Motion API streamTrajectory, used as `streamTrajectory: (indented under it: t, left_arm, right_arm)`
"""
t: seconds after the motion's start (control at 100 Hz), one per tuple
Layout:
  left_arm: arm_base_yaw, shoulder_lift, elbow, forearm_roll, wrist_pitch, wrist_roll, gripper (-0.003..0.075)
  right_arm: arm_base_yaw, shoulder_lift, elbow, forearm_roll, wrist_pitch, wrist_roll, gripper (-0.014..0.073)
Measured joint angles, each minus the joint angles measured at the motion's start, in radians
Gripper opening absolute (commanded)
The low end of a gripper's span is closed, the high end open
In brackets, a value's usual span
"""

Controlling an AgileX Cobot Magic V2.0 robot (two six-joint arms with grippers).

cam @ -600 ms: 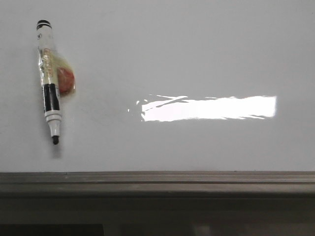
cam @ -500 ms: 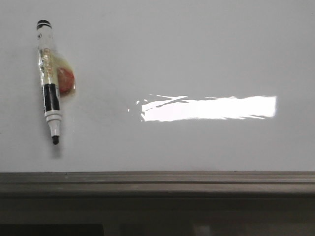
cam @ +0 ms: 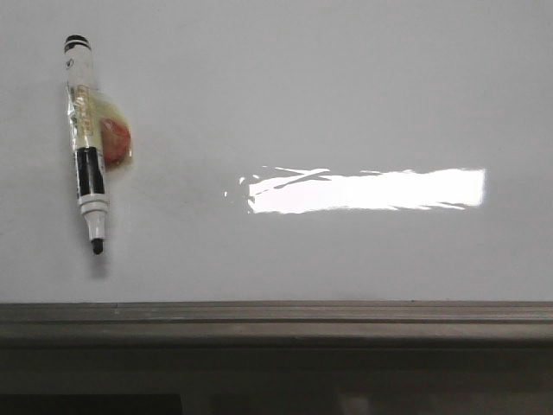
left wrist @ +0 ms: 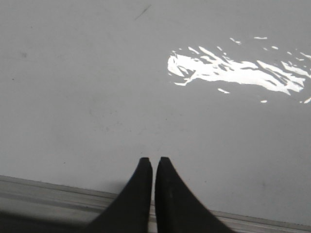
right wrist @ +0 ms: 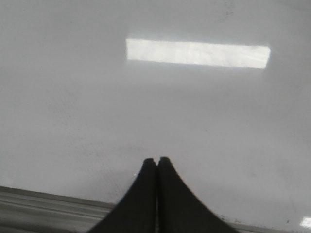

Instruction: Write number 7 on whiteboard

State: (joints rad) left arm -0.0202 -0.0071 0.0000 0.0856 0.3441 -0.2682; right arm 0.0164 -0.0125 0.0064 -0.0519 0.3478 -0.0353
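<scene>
Nothing has been written yet: the large glossy pale grey-white whiteboard [cam: 346, 104] shows no black stroke of a 7 anywhere, only a bright rectangular glare near its middle and a faint scuff or two. A white-barrelled marker [cam: 87, 143] with a black band and bare black tip lies toward the board's far left corner, tip pointing at the near edge, with a small crumpled clear wrapper holding something red tucked beside it. Along the near edge runs a grey-brown ledge [cam: 276, 316]. Both the left gripper [left wrist: 154, 160] and the right gripper [right wrist: 156, 159] hover over that near edge, black fingers pressed together and empty. By my reading the task is at its very start; next the left arm must spread its fingers and reach for the marker.
</scene>
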Motion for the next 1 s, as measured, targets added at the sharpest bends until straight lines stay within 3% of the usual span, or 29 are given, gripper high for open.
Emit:
streamTrajectory:
  t: [0.73, 1.0]
  left_arm:
    - [0.0, 0.0, 0.001, 0.063, -0.015, 0.0, -0.002]
    - [0.0, 0.0, 0.001, 0.071, -0.129, 0.0, -0.002]
  right_arm:
    - [0.0, 0.0, 0.0, 0.0, 0.0, 0.0, -0.0064]
    - [0.0, 0.0, 0.002, 0.0, -0.019, 0.0, -0.0064]
